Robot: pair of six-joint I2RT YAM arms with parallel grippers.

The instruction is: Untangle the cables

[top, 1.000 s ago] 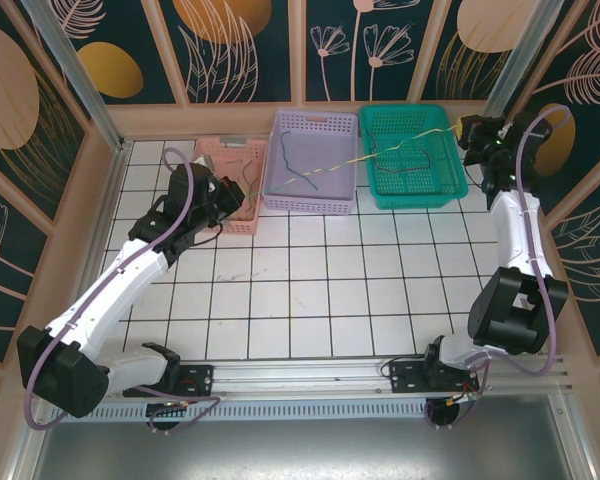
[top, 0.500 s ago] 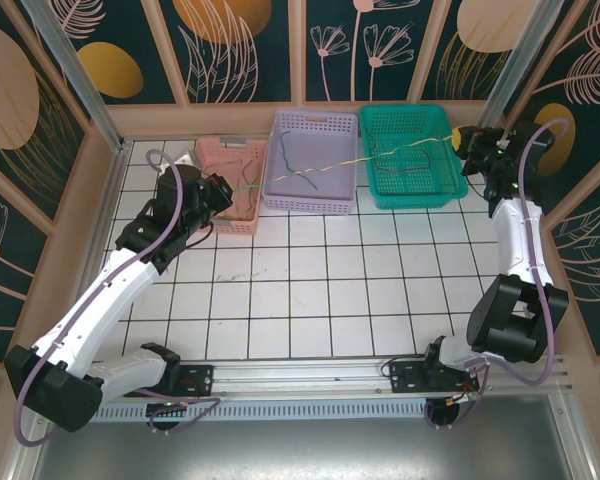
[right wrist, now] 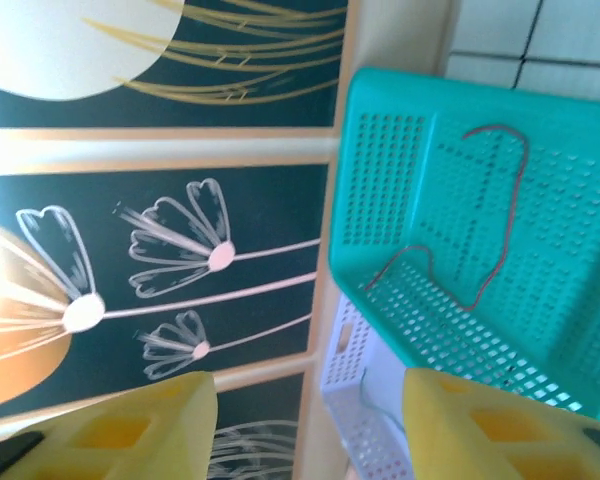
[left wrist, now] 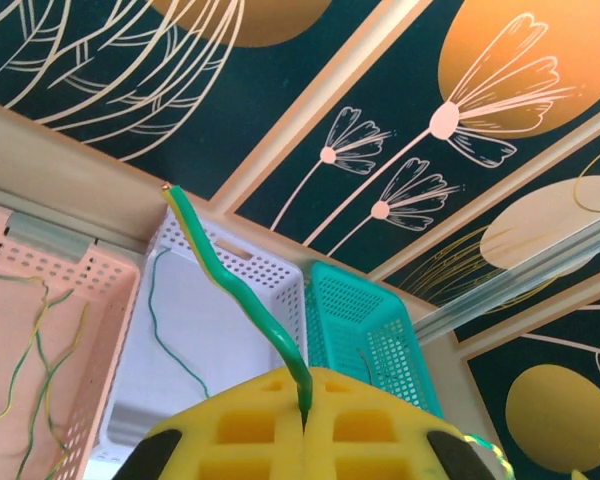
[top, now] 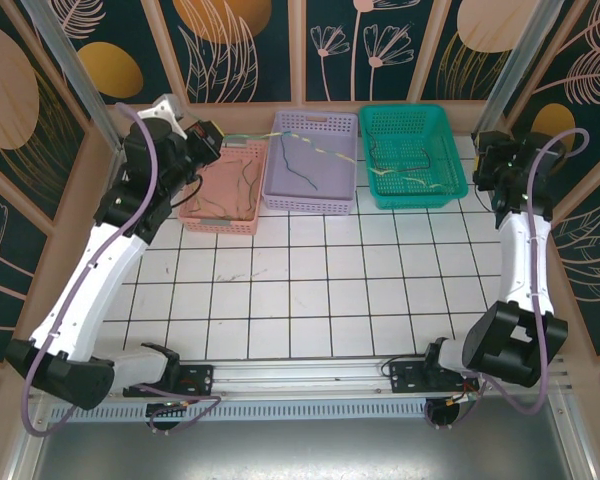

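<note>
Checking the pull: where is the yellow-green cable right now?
The yellow-green cable is pinched by the left gripper at far left; in the top view it runs right over the lilac basket to the green basket.

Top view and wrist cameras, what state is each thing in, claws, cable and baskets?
left claw: shut on yellow-green cable
right claw: open, empty
yellow-green cable: trailing across lilac basket into teal basket
pink basket: holding loose cables
lilac basket: holding a dark cable
teal basket: holding a reddish cable
</note>
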